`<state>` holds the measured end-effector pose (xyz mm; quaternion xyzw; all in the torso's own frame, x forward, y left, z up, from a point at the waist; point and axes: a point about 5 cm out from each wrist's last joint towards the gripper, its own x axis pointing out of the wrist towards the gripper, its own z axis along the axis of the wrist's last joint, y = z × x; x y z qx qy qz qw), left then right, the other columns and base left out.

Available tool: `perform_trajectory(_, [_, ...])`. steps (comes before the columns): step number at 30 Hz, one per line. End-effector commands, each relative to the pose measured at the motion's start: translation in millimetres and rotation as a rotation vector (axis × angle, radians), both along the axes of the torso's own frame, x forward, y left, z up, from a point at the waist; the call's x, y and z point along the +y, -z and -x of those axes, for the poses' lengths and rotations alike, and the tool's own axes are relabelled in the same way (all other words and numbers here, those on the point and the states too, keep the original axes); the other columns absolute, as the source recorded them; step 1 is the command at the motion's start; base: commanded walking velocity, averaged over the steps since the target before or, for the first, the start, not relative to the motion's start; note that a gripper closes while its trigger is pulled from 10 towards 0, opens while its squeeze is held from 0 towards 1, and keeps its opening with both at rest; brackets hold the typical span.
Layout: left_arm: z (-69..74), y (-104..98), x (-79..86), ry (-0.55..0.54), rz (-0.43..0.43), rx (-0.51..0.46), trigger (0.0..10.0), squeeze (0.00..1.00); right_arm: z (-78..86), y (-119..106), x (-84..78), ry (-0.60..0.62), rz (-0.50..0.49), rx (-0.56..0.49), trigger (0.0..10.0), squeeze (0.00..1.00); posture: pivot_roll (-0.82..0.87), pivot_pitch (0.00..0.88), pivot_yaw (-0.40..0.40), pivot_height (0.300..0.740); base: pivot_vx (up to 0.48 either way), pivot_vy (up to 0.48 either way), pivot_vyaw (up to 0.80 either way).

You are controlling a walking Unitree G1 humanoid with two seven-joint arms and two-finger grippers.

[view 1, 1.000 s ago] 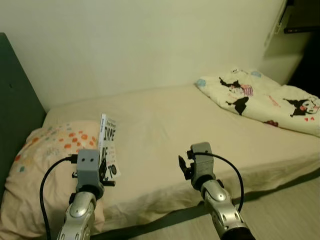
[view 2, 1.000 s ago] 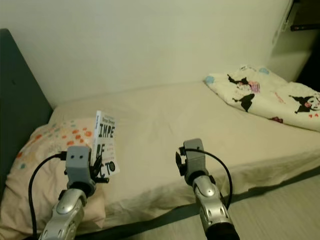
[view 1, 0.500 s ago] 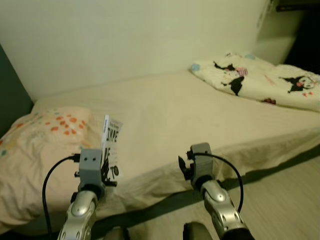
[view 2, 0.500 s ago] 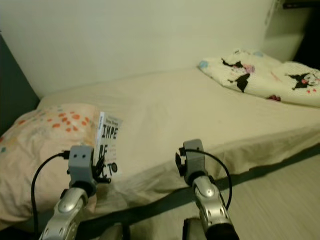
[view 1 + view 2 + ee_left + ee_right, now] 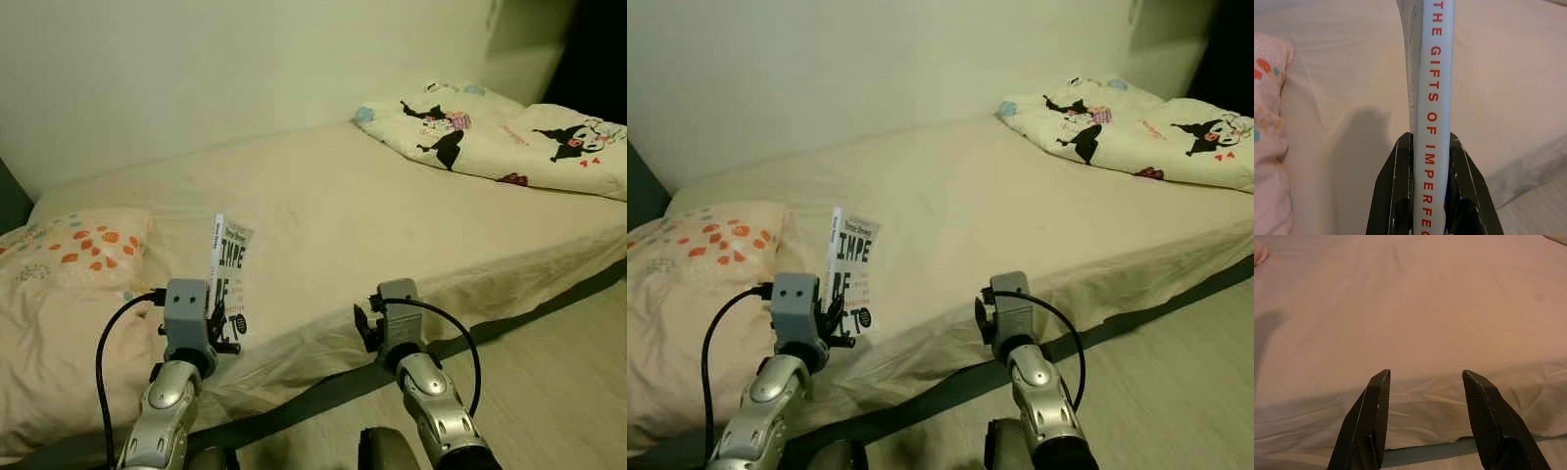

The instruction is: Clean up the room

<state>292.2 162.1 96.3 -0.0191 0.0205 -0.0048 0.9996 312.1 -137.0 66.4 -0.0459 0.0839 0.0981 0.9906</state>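
A thin white book [image 5: 227, 282] with black cover lettering and a red-lettered spine [image 5: 1433, 98] stands upright in my left gripper [image 5: 1430, 147], which is shut on its lower edge. It hangs in front of the bed's near side, beside a spotted pillow [image 5: 69, 250]. My right gripper [image 5: 1425, 377] is open with nothing between its fingers, held above the bed's front edge; its wrist block [image 5: 397, 308] sits at centre right.
The beige bed [image 5: 392, 206] spans the view, against a pale wall. A cartoon-print blanket [image 5: 490, 122] lies bunched at the far right end. Dark bed base and light wood floor [image 5: 549, 392] run along the lower right.
The camera has swung right and the bed has slid left in view; the dark headboard has nearly left the picture. Both arms have moved lower, the book still held.
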Motion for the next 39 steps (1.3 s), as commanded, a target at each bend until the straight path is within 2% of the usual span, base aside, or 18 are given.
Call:
perform_trajectory(1, [-1.4,-1,4.6,-0.025,0.006,-0.001,10.0,0.0,-0.2,-1,0.0,0.005,-0.013,0.001,10.0,0.0,-0.05,0.072,0.006,0.577,0.0,0.0,0.0])
perform_trajectory(7, [-5.9,-3,10.2,-0.055,0.011,0.0,10.0,0.0,-2.0,-3,-0.6,0.001,-0.021,-0.005,10.0,0.0,-0.05,0.07,0.004,0.577,0.0,0.0,0.0])
perform_trajectory(14, [-12.0,-6,7.6,-0.035,0.009,0.001,10.0,0.0,-2.7,-5,0.0,0.004,-0.029,-0.022,10.0,0.0,-0.05,0.064,0.001,0.557,0.0,0.0,0.0])
perform_trajectory(17, [-14.2,-7,6.9,-0.026,0.024,0.009,10.0,0.0,-2.8,-5,1.6,-0.003,-0.036,-0.014,10.0,0.0,-0.05,0.066,0.002,0.553,0.0,0.0,0.0])
perform_trajectory(20, [-18.2,-7,7.4,-0.024,0.083,0.033,10.0,0.0,-3.0,-4,2.7,-0.011,-0.028,-0.008,10.0,0.0,-0.05,0.066,0.001,0.543,0.0,0.0,0.0])
perform_trajectory(22, [-25.6,-9,9.5,-0.046,0.184,0.073,10.0,0.0,-3.9,-5,3.1,-0.014,-0.02,-0.01,10.0,0.0,-0.05,0.071,-0.004,0.543,0.0,0.0,0.0])
perform_trajectory(23, [-25.6,-9,9.5,-0.046,0.184,0.073,10.0,0.0,-3.9,-5,3.1,-0.014,-0.02,-0.01,10.0,0.0,-0.05,0.071,-0.004,0.543,0.0,0.0,0.0])
perform_trajectory(26, [-39.5,-11,12.2,-0.152,0.409,0.127,10.0,0.0,-7.3,-8,4.9,-0.027,-0.013,-0.007,10.0,0.0,-0.05,0.08,-0.013,0.543,0.0,0.0,0.0])
perform_trajectory(28, [-42.9,-10,12.7,-0.216,0.527,0.15,10.0,0.0,-9.2,-9,6.2,-0.031,-0.014,-0.003,10.0,0.0,-0.05,0.084,-0.015,0.543,0.0,0.0,0.0])
perform_trajectory(29, [-42.9,-10,12.7,-0.216,0.527,0.15,10.0,0.0,-9.2,-9,6.2,-0.031,-0.014,-0.003,10.0,0.0,-0.05,0.084,-0.015,0.543,0.0,0.0,0.0])
perform_trajectory(30, [-44.0,-7,13.8,-0.273,0.623,0.169,10.0,0.0,-10.5,-9,7.2,-0.035,-0.015,0.002,10.0,0.0,-0.05,0.086,-0.017,0.543,0.0,0.0,0.0])
perform_trajectory(31, [-44.4,-6,14.2,-0.288,0.652,0.177,10.0,0.0,-10.8,-9,7.4,-0.037,-0.015,0.004,10.0,0.0,-0.05,0.086,-0.017,0.543,0.0,0.0,0.0])
perform_trajectory(32, [-44.4,-6,14.2,-0.288,0.652,0.177,10.0,0.0,-10.8,-9,7.4,-0.037,-0.015,0.004,10.0,0.0,-0.05,0.086,-0.017,0.543,0.0,0.0,0.0])
perform_trajectory(34, [-43.5,-1,19.2,-0.396,0.78,0.198,10.0,0.0,-11.8,-10,8.2,-0.042,-0.016,0.007,10.0,0.0,-0.06,0.09,-0.017,0.543,0.0,0.0,0.0])
perform_trajectory(35, [-43.5,-1,19.2,-0.396,0.78,0.198,10.0,0.0,-11.8,-10,8.2,-0.042,-0.016,0.007,10.0,0.0,-0.06,0.09,-0.017,0.543,0.0,0.0,0.0])
perform_trajectory(36, [-37.3,8,25.2,-0.548,0.922,0.23,10.0,0.0,-12.4,-11,8.6,-0.045,-0.017,0.009,10.0,0.0,-0.06,0.091,-0.017,0.543,0.0,0.0,0.0])
perform_trajectory(38, [-32.2,14,27.3,-0.618,0.965,0.251,10.0,0.0,-12.5,-10,8.7,-0.047,-0.016,0.011,10.0,0.0,-0.06,0.091,-0.017,0.543,0.0,0.0,0.0])
perform_trajectory(39, [-25.1,23,28.7,-0.692,0.995,0.284,10.0,0.0,-12.6,-10,8.7,-0.049,-0.016,0.015,10.0,0.0,-0.06,0.091,-0.017,0.543,0.0,0.0,0.0])
